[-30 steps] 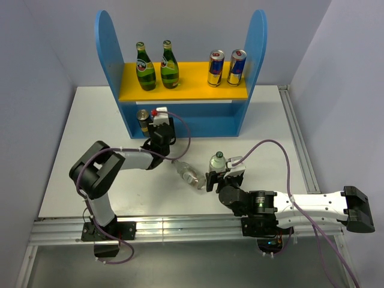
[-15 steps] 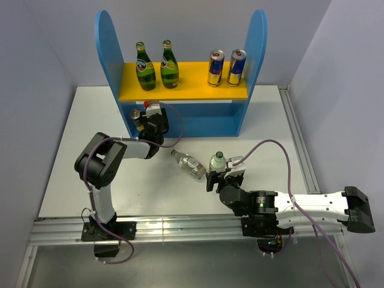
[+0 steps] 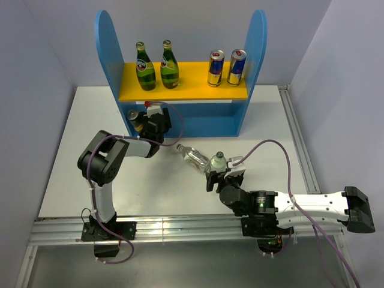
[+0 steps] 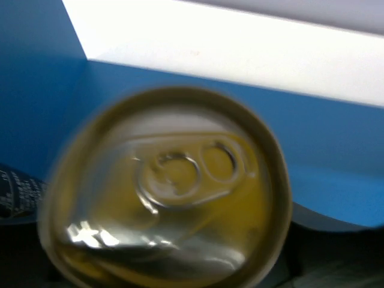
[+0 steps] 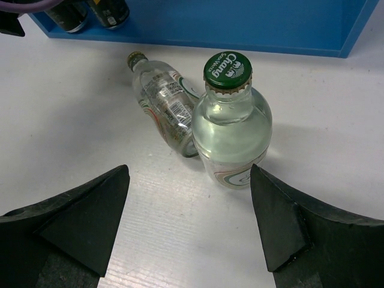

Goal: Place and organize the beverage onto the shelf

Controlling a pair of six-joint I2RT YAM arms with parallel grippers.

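Right claw [image 5: 189, 177] wide open in front of the upright clear bottle [image 5: 231, 129], not touching; second clear bottle [image 5: 162, 102] lying beside it mid-surface. Left claw [image 3: 150, 122] at the can [image 4: 165, 198], shelf's [image 3: 108, 48] lower-left corner, can't tell its grip.

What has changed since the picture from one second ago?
The left gripper and the dark can at it shifted left at the lower level of the shelf. The lying clear bottle slid toward it. Unchanged: the right gripper, open in front of the upright bottle, and the green bottles and blue-and-silver cans on the yellow board.
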